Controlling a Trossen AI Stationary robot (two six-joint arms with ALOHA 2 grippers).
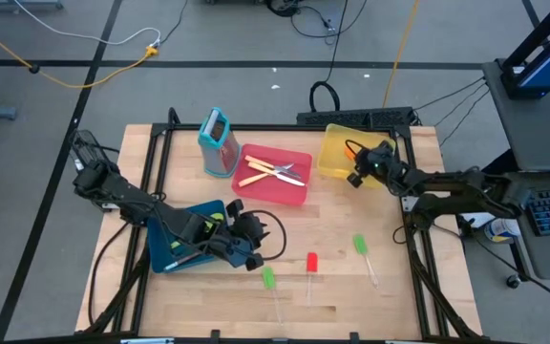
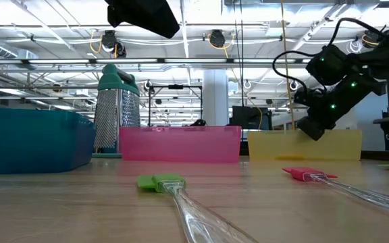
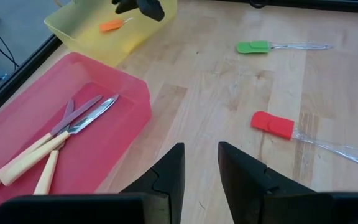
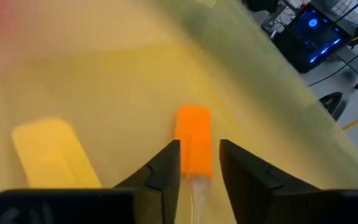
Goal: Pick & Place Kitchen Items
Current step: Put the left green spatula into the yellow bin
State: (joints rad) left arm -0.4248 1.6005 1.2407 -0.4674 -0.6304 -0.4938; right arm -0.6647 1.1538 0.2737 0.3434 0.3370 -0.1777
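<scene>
Right wrist view only: right gripper [image 4: 196, 163] in yellow tray [image 4: 278, 93], fingers parted, orange spatula [image 4: 194, 148] between them, grip unclear; yellow piece [image 4: 53, 152] beside. 
Left wrist view: left gripper [image 3: 199, 167] fingers apart, holding nothing; red spatula [image 3: 272, 125] at 1 o'clock, green spatula [image 3: 253, 47] beyond; cream-handled knives [image 3: 48, 146] in red tray [image 3: 126, 93] at 10. 
Low view shows another green spatula [image 2: 162, 183] nearest the camera.

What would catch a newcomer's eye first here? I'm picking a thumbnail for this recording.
The right gripper over the yellow tray at the table's far right, with an orange spatula between its parted fingers. Next, the red tray in the middle holding cream-handled knives, and the teal box grater upright beside it. Nearer the front, two green spatulas and a red spatula lie loose on the wood.
</scene>
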